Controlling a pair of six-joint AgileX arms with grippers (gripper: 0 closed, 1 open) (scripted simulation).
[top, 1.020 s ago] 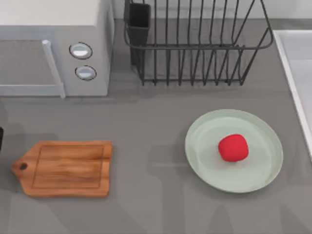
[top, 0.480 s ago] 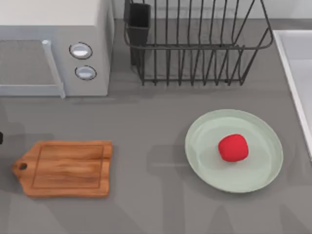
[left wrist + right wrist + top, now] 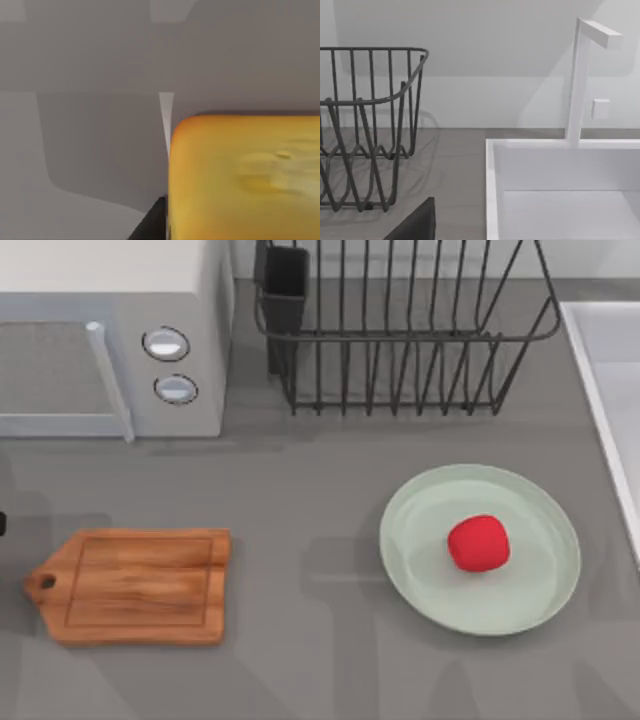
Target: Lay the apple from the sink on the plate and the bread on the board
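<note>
Glowing golden-yellow bread (image 3: 245, 177), smooth-crusted.

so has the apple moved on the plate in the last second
No. The apple sits at the same spot on the plate, just right of its centre, with the dish rack and board also unchanged.

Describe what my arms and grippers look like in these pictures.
Little of them can be seen. The left gripper appears as a matte black, straight-edged wedge beside the bread. The right gripper appears as a dark charcoal slanted slab with a flat face, near the dish rack. No cables or markings are visible on either piece.
</note>
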